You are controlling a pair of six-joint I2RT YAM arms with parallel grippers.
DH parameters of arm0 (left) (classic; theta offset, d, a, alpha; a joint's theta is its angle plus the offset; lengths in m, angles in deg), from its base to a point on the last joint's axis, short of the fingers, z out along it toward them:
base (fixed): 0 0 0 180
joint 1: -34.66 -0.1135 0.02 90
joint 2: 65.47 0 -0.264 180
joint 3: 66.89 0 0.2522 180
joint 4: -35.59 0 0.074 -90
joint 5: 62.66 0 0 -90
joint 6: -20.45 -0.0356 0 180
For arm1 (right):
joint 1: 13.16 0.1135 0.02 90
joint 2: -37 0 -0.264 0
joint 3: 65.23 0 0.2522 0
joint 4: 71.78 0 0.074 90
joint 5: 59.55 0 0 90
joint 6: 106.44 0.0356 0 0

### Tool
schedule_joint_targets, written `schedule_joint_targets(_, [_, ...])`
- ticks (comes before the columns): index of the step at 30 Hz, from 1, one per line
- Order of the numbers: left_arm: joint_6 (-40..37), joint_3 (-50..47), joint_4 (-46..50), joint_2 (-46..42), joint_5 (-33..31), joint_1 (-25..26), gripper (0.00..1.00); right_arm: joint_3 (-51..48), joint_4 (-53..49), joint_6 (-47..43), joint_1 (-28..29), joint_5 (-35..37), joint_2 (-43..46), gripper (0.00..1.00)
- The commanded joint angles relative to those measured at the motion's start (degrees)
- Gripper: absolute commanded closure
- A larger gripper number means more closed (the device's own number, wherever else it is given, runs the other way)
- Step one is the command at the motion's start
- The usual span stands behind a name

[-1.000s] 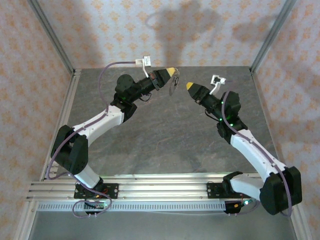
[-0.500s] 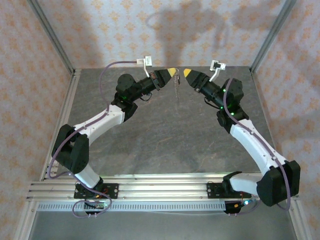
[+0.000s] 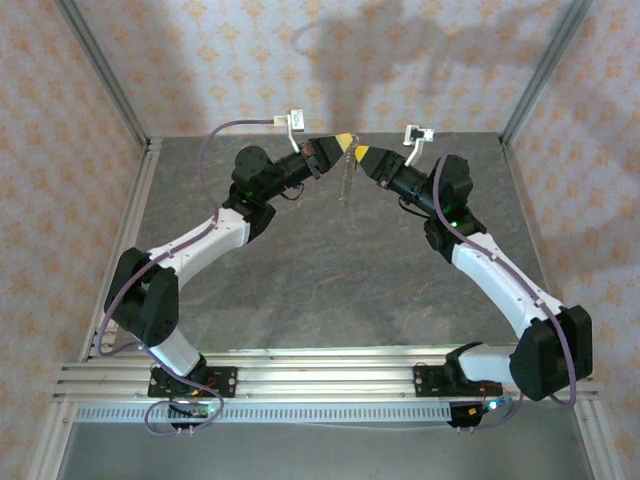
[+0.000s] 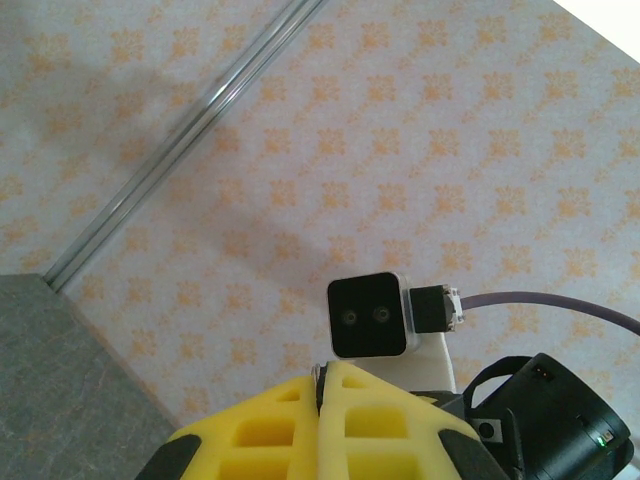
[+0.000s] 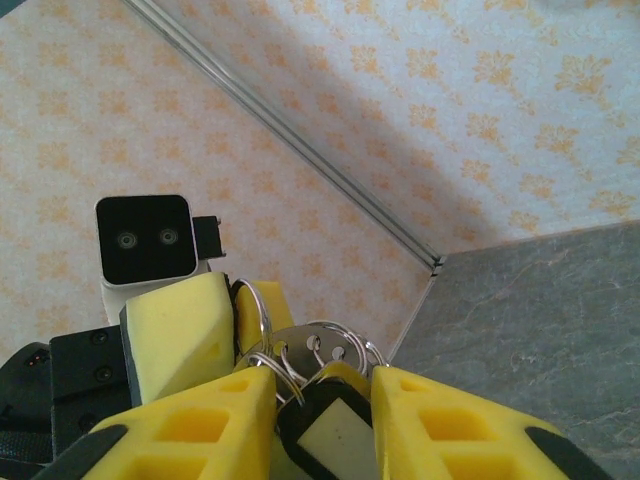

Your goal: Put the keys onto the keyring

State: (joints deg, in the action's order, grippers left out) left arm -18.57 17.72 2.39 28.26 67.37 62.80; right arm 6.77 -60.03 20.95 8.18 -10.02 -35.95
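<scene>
The key [image 5: 335, 430], dark-rimmed with a pale face, sits clamped between the yellow fingers [image 5: 200, 425] of the right gripper [image 5: 322, 380], high above the table [image 3: 330, 270] near the back wall. Silvery holed heads [image 5: 310, 345] crowd just past its tip. Touching them is the keyring [image 5: 250, 298], pinched in the left gripper [image 4: 322, 385], whose pads are pressed together on the wire.

The step in hand looks like threading. It would go best with the left arm steady and the right arm making small moves, feeding a hole along the wire's open end, not across it; a hard shove could twist the loop out of the pinch.

The key's long axis runs along the right fingers, its far end pointing toward the left gripper. In the top view the keyring's slack hangs down from where the tips meet
</scene>
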Motion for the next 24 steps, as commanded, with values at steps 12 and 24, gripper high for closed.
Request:
schedule_joint_targets(12, [-0.1, 2.9, -2.8, 1.4, 1.0, 0.3, 1.00, 2.7, 3.7, -0.8, 0.6, -1.8, -0.8, 0.89])
schedule_joint_targets(24, [-0.1, 3.0, -2.8, 1.0, 1.1, 0.3, 1.00, 1.8, 3.9, -1.2, 1.4, -2.6, -0.7, 1.00])
